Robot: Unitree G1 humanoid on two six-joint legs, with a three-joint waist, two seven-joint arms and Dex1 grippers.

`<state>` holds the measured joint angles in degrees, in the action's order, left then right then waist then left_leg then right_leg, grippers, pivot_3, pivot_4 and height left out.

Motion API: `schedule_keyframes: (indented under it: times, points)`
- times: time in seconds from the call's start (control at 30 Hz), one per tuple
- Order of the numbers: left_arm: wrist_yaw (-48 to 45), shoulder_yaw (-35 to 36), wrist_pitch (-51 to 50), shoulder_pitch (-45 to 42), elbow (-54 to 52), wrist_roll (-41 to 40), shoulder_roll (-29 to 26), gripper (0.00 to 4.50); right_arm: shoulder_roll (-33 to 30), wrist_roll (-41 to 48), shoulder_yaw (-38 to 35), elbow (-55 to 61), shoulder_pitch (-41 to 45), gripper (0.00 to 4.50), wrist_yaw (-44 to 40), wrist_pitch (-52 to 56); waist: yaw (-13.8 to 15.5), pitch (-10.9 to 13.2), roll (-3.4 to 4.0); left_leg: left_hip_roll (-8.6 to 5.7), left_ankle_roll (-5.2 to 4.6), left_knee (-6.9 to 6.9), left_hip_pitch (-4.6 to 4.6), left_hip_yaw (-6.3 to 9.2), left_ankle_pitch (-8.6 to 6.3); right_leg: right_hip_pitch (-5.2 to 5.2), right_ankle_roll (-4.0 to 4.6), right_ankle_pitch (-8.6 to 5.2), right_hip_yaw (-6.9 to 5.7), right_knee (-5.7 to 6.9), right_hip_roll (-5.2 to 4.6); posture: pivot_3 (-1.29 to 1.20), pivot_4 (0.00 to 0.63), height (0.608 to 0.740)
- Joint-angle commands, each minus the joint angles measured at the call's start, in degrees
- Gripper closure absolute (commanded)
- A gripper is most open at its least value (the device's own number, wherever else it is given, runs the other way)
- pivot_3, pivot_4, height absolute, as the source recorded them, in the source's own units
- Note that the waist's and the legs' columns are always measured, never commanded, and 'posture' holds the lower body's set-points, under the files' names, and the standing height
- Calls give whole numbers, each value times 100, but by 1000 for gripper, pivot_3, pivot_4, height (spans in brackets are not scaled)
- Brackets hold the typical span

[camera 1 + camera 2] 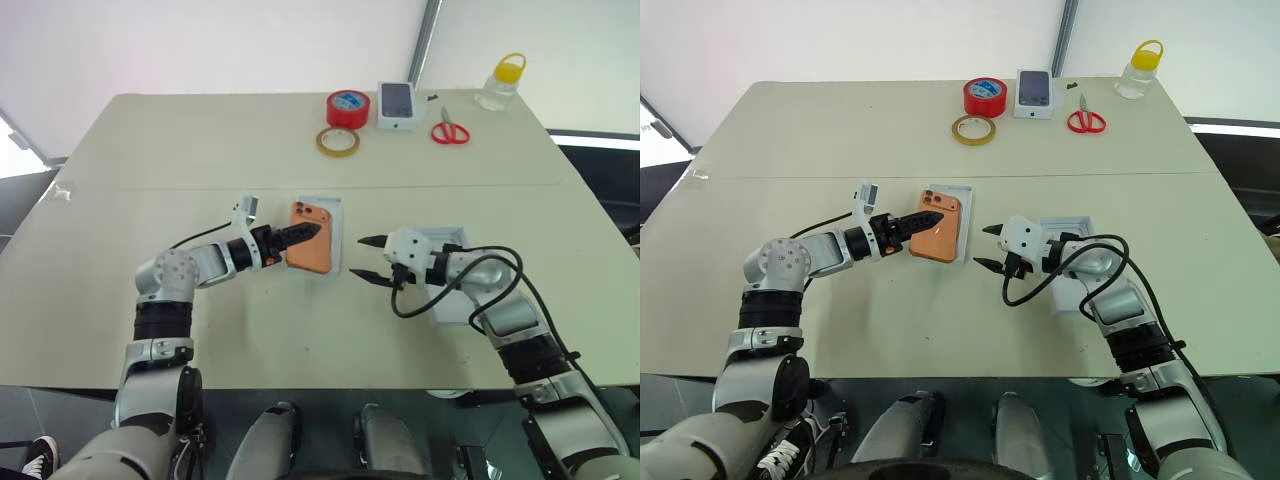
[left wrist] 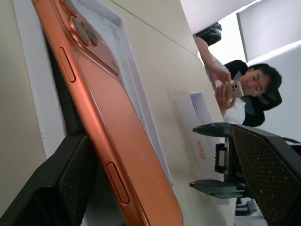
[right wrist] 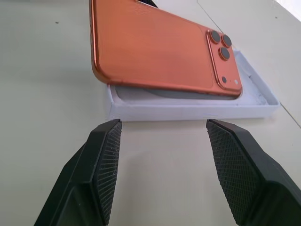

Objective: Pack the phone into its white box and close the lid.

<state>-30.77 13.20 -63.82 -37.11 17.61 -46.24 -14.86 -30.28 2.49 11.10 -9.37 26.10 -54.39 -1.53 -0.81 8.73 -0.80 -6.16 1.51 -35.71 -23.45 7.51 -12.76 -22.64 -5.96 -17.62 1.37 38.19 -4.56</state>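
Note:
The orange phone (image 1: 314, 240) lies back up and tilted over the shallow white box (image 1: 334, 212) at mid-table, with its camera cluster at the far end. One long edge is propped above the tray wall (image 3: 188, 111). My left gripper (image 1: 302, 236) reaches in from the left and is open. One of its fingers (image 2: 61, 183) is by the phone's (image 2: 117, 141) raised edge, the other stands well apart. My right gripper (image 1: 360, 258) is open just right of the box with nothing in it, its fingers (image 3: 103, 165) pointing at the tray. The white lid (image 1: 447, 236) lies under my right forearm.
Along the far edge of the table stand a red tape roll (image 1: 348, 108), a tan tape ring (image 1: 338, 141), a small white box with a phone picture (image 1: 396, 105), red scissors (image 1: 450, 131) and a yellow-capped jar (image 1: 500, 85). A person (image 2: 254, 89) sits beyond the table.

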Motion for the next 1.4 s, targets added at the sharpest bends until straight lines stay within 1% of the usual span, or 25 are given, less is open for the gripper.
schedule_keyframes:
  times: [0.03, 0.1, 0.13, 0.23, 0.43, 0.57, 0.7, 0.8, 0.83, 0.87, 0.93, 1.07, 1.17, 1.33, 1.4]
  points:
    - [212, 259, -214, 112, 148, -100, 92, 10, -6, 37, -49, 96, 142, 1483, -12, -60, -2, 0, 0, 0, 0, 0, 0, 0, 0, 0, 0, 0, 0, 0, 0, 0, 150, 740]
    - [328, 426, -311, 66, 261, -164, 130, 540, -7, 58, -62, 121, 139, 1483, -15, -44, -8, 0, 0, 0, -1, 0, 0, 1, 0, -1, 0, 0, -1, 0, 1, 0, 150, 740]
    - [337, 434, -314, 50, 262, -147, 124, 887, 0, 70, -64, 136, 140, 1483, -15, -29, -14, 0, 0, 1, -1, 0, 2, 1, 0, -1, 0, 0, -1, 1, 1, 0, 150, 740]
    - [440, 577, -452, -83, 380, -211, 134, 2356, 14, 52, -32, 165, 149, 1483, -17, -31, -9, 0, 0, 0, -1, 0, 1, 1, 0, -1, 0, 0, -1, 1, 1, 0, 150, 740]
    - [566, 779, -740, -185, 470, -308, 133, 2356, 28, 36, -34, 164, 202, 1483, 7, -49, -16, 0, 0, 0, -1, -1, 1, 1, 0, 0, 0, 0, -1, 1, 1, 0, 150, 740]
    - [607, 854, -821, -217, 532, -303, 202, 2356, 37, 31, -31, 165, 205, 1483, 26, -54, -15, 0, 0, 1, 0, -1, 1, 1, 0, -1, 0, 0, -1, 1, 2, 0, 150, 740]
    - [777, 1085, -979, -336, 682, -424, 303, 2356, 54, 13, -14, 204, 191, 1483, 54, -52, -4, 0, 0, 0, 0, -2, 1, 1, 0, 0, 0, 0, -2, 1, 1, 0, 150, 740]
    - [872, 1220, -1067, -446, 810, -447, 312, 3267, 54, -2, -13, 212, 192, 1483, 73, -62, -5, 0, 0, 0, 0, -2, 1, 1, 0, 0, 0, 0, -1, 1, 1, 0, 150, 740]
    - [895, 1272, -1098, -477, 865, -466, 302, 3770, 47, -2, -16, 214, 188, 1483, 72, -67, -5, 0, 0, 0, 0, -2, 1, 1, 0, -1, 0, 0, -1, 1, 1, 0, 150, 740]
    - [879, 1248, -1079, -481, 865, -437, 271, 4168, 39, 2, -19, 217, 183, 1483, 70, -66, -5, 1, -2, 0, 0, -2, 0, 1, 0, -1, 0, 0, -2, 1, 1, 0, 150, 740]
    - [896, 1398, -1172, -543, 1001, -539, 260, 4168, 43, -6, -13, 193, 199, 1483, 77, -71, -24, 1, -2, 0, 0, -4, 0, 2, 0, -1, 0, 0, -3, 1, 2, 0, 150, 740]
    - [942, 1377, -1212, -534, 923, -516, 272, 4168, 50, -25, -1, 160, 228, 1483, 90, -87, -30, 1, -2, 1, 0, -3, 0, 1, 0, -3, 0, 0, -2, 3, 3, 0, 150, 740]
    - [998, 1523, -1208, -562, 970, -594, 304, 4168, 73, -2, 0, 182, 221, 1483, 92, -75, -27, 1, -2, 0, 0, -6, 0, 1, 0, -1, 0, 0, -2, 3, 2, 0, 150, 740]
    - [1244, 1854, -1059, -836, 1026, -754, 408, 4168, 61, -11, -4, 168, 219, 1483, 84, -85, -20, 1, -3, 1, 0, -5, 0, 1, 0, -3, 0, 0, -2, 4, 3, 0, 150, 740]
    - [1234, 1806, -1032, -922, 1011, -704, 378, 4168, 71, 0, -10, 153, 237, 1483, 83, -80, -14, 2, -4, 0, 0, -7, -2, 1, 0, -3, 0, 0, -2, 3, 2, 0, 150, 740]
